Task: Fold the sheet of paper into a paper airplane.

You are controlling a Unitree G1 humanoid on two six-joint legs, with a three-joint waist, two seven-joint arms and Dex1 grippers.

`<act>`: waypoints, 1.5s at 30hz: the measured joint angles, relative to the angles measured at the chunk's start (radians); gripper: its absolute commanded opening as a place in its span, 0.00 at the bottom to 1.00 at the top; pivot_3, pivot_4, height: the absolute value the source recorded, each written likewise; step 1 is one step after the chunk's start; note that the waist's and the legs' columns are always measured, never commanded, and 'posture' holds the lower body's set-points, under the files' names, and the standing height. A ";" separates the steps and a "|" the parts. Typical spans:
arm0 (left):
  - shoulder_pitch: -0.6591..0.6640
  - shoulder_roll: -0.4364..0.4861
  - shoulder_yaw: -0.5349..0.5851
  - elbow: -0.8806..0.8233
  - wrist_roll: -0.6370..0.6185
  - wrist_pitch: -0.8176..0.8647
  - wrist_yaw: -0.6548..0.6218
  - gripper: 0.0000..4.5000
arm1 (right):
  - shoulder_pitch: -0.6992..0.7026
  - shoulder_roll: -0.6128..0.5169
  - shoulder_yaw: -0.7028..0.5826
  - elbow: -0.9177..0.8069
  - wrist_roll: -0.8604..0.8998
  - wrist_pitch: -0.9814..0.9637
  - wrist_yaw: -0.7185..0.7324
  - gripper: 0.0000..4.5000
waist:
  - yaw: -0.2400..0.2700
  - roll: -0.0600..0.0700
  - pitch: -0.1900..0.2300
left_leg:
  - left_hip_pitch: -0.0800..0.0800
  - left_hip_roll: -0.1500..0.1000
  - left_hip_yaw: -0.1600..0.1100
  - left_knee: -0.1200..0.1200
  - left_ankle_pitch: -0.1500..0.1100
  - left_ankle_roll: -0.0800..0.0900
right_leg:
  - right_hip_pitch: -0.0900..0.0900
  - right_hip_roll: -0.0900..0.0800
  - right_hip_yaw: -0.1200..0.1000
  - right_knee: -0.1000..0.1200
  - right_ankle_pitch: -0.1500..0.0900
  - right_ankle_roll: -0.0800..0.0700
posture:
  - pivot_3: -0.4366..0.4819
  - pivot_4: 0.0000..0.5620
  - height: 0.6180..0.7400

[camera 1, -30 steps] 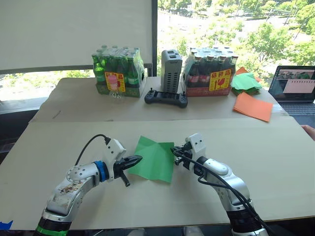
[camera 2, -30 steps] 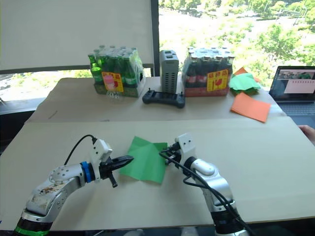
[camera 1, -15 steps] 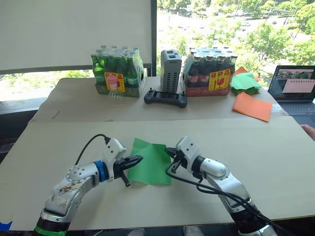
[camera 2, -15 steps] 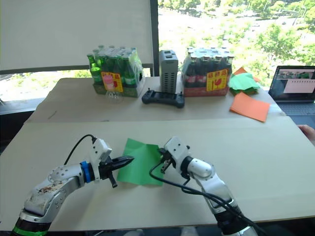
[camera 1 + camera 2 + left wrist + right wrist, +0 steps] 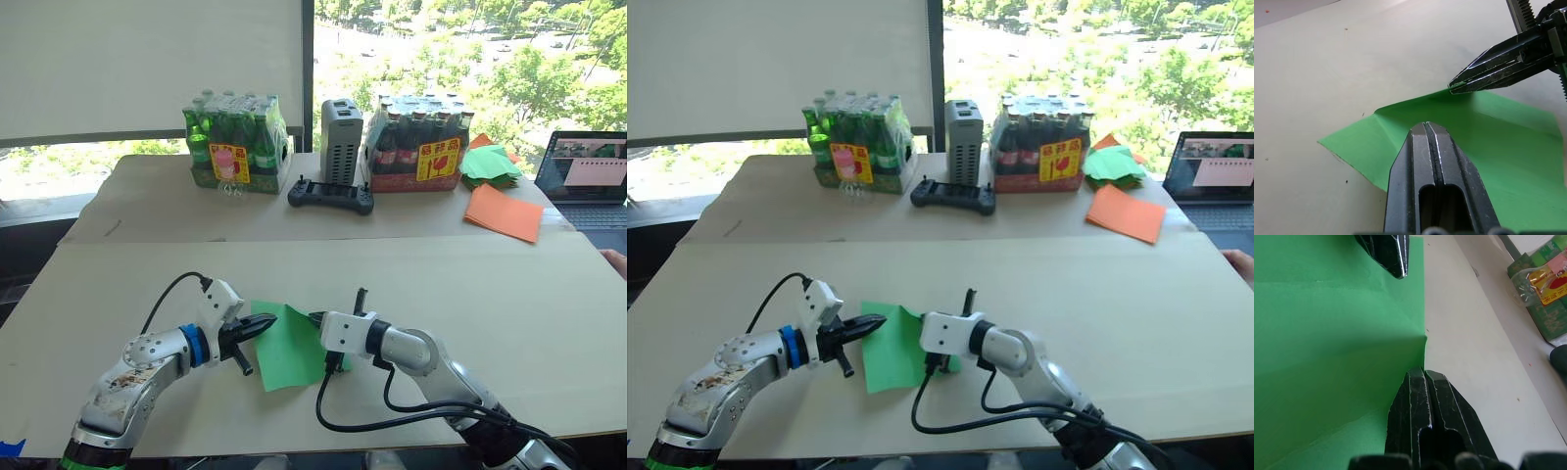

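The right claw [image 5: 315, 318] hides part of the sheet of paper [image 5: 282, 345] (its right edge).

Daylight enters through the window [image 5: 460, 49] ahead of me, where the trees outside are overexposed; the drawn blind [image 5: 147, 69] beside it glows evenly. My table [image 5: 549, 323] is brightly and softly lit, with only faint shadows toward me under my arms. In my left wrist view, my left claw [image 5: 1426, 128] is sharp at its tip and the far table surface softens. In my right wrist view, the bottle pack [image 5: 1547, 293] at the edge is blurred.
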 measured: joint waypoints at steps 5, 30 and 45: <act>-0.034 0.020 -0.003 0.034 0.005 0.000 -0.011 0.00 | 0.001 0.006 0.016 0.000 -0.022 -0.006 0.024 0.01 | 0.000 0.000 0.000 | 0.000 0.000 0.000 0.000 0.000 0.000 | 0.000 0.000 0.000 0.000 0.000 0.000 | 0.48 0.27 0.47; -0.478 0.136 -0.137 0.337 0.098 -0.117 -0.300 0.00 | -0.016 0.077 0.031 0.050 -0.087 -0.007 0.049 0.01 | -0.002 0.000 0.000 | 0.000 -0.001 0.000 0.001 0.000 0.000 | 0.000 0.001 0.000 0.000 0.000 0.000 | 0.48 0.27 0.47; -0.368 -0.003 -0.232 0.408 0.179 -0.160 -0.248 0.00 | -0.020 0.082 0.028 0.057 -0.102 -0.007 0.049 0.01 | -0.025 0.000 0.000 | -0.002 0.000 0.000 0.001 0.000 -0.001 | -0.002 0.001 0.000 0.001 0.000 0.000 | 0.48 0.27 0.47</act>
